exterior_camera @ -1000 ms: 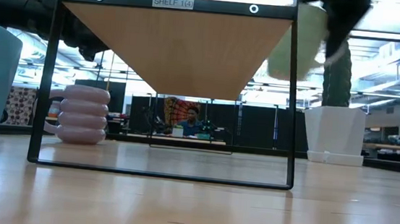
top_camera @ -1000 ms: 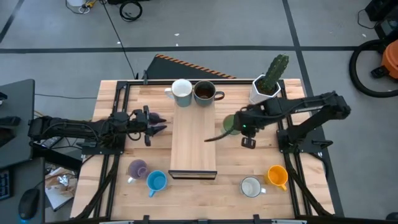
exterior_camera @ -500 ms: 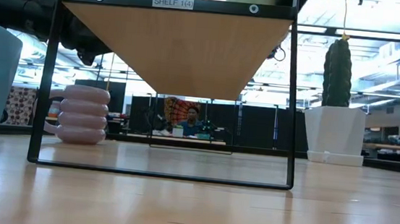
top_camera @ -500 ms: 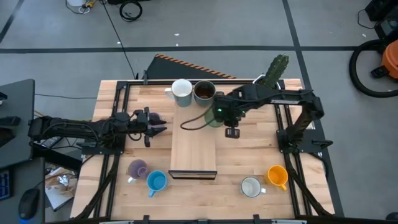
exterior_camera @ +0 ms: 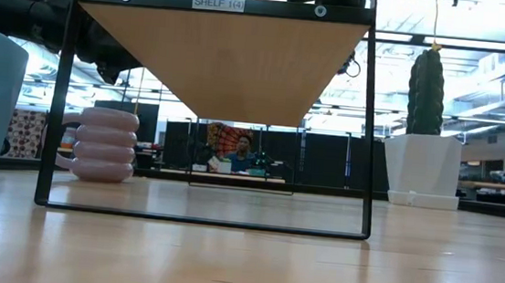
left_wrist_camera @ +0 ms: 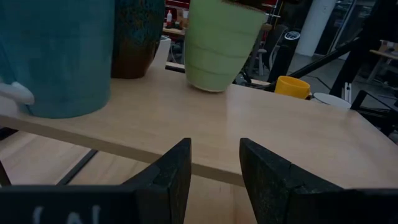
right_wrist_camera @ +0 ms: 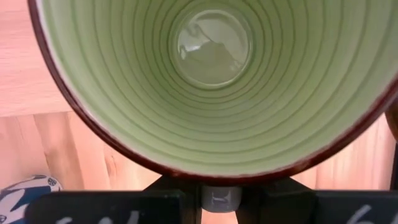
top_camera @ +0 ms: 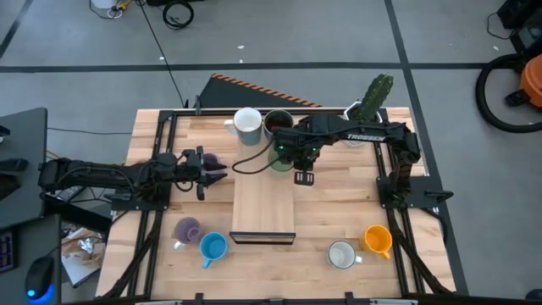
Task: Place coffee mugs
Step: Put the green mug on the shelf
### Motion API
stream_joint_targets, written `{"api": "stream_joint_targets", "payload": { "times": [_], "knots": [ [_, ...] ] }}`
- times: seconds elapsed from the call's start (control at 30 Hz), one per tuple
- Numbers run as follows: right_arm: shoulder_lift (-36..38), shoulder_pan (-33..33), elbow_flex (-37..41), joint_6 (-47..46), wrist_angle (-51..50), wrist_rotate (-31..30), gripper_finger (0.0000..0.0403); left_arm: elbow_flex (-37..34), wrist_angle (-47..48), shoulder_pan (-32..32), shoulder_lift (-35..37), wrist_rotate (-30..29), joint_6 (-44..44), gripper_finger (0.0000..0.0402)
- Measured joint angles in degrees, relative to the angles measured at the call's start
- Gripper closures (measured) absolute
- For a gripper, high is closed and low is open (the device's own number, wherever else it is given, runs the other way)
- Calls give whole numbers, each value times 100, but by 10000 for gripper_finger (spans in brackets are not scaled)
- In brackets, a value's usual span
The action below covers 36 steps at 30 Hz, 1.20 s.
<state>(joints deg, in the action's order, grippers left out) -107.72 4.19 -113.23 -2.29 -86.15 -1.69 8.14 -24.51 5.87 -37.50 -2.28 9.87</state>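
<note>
From above I see the right gripper [top_camera: 284, 158] reached over the far end of the wooden shelf [top_camera: 263, 199], its jaws closed on the handle of the light green mug [left_wrist_camera: 221, 40]. In the overhead picture the arm covers part of that mug. The left wrist view shows it better: upright, its base on or just above the shelf top, and I cannot tell which. Beside it stand the dark brown mug [top_camera: 277, 124] and a teal-blue mug [top_camera: 248, 125]. The right wrist view is filled with the green mug's ribbed inside; the fingertips are cut off at the edge.

The left gripper [top_camera: 213, 169] waits just beside the shelf's left edge, jaws partly open and holding nothing. A lilac mug sits under it, mostly hidden.

On the surface near me stand another lilac mug [top_camera: 185, 229], the blue mug [top_camera: 212, 246], a white mug [top_camera: 341, 254] and the orange mug [top_camera: 378, 240]. The cactus pot [top_camera: 359, 124] is half covered by the right arm. In the low view the shelf top is cut off.
</note>
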Motion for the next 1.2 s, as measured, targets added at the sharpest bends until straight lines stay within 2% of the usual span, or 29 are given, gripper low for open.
{"api": "stream_joint_targets", "payload": {
  "times": [0.67, 1.2],
  "knots": [
    [0, 615, -2, 108, 99, 217, 339, 0, -9, 0, 0, 1, -13, 260],
    [10, 633, 19, 169, 181, 298, 327, 0, -9, 0, 0, 0, -15, 260]
  ]
}}
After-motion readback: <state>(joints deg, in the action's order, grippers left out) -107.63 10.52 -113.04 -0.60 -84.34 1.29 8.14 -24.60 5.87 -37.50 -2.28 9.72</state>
